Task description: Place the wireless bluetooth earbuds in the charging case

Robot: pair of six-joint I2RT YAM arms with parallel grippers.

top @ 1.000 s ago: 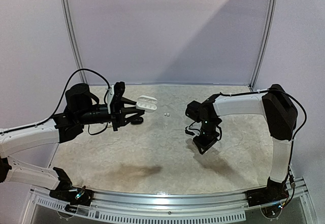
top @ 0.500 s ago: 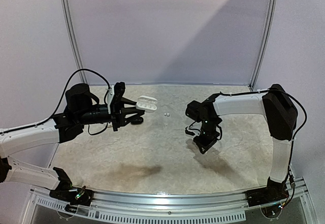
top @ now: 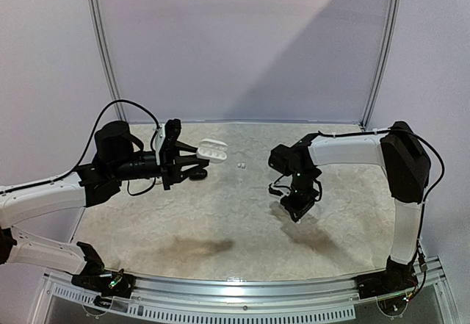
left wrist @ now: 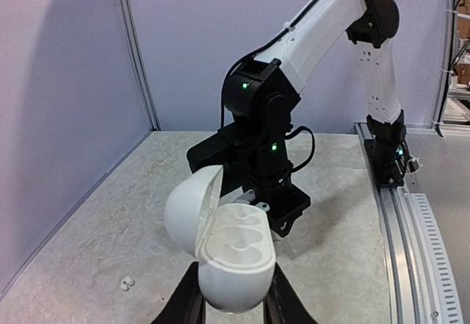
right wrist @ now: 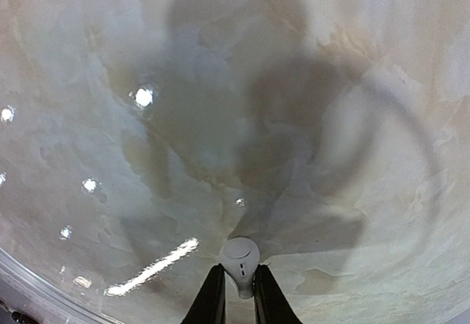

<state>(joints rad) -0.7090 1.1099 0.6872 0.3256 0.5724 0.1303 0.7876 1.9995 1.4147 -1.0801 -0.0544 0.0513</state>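
The desk [top: 220,225] is a pale, marbled slab with the brownish shadow of my left tool toward its near edge. My left arm [top: 44,199] reaches in from the left and my right arm [top: 345,150] bends in from the right. They end well apart.

My left tool [top: 200,156] is raised above the desk and nipped in narrow on the white case [top: 213,147]. From my left wrist I see its two dark fingers [left wrist: 183,306] pressed against the lower shell of the case [left wrist: 231,254]. The lid stands swung open to the left, and the moulded hollows inside face up.

My right tool [top: 297,212] points down at the middle of the desk. From my right wrist its tips [right wrist: 239,280] are drawn close together on a single white earbud [right wrist: 240,258] — the bud sits pinched between them, with the tool's shadow spread over the desk [right wrist: 110,59] beyond.

Two more white earbuds [top: 240,165] lie loose on the desk between the tools, touching or nearly so — I cannot tell which. From my left wrist they show as small specks [left wrist: 126,283] low on the left.
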